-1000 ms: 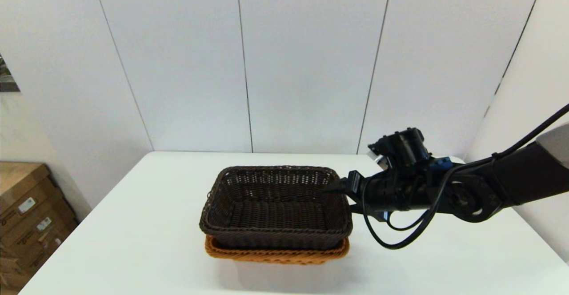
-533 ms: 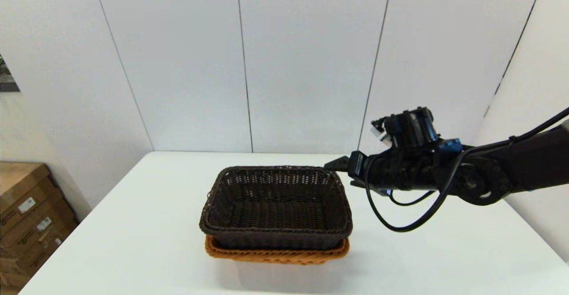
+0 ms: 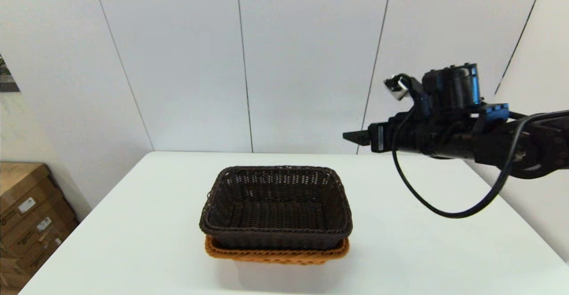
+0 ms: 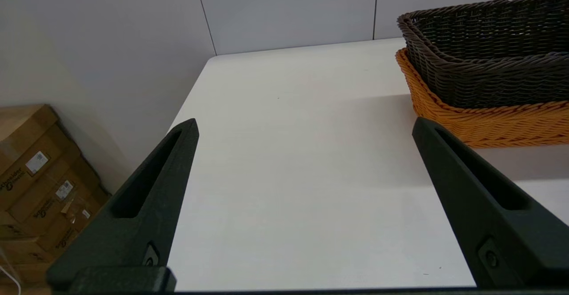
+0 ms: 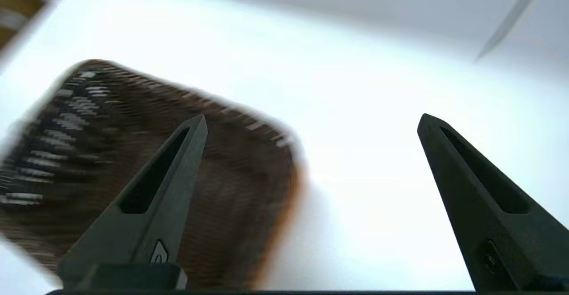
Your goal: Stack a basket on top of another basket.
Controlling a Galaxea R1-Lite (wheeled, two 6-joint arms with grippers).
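My right arm reached in level from the right, raised high, right claw (image 3: 353,137) pointing left with fingers (image 5: 178,170) spread wide, empty, my left claw (image 4: 304,126) well above table height, also spread.

Basket (image 3: 275,206) nested in another basket (image 3: 275,255), mid-table (image 3: 133,241).

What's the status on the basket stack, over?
Right gripper open, empty, above the table right of the stack. Left gripper open, well above table height by the table's left side. Dark brown basket nested in orange-tan basket. Nothing in the way.
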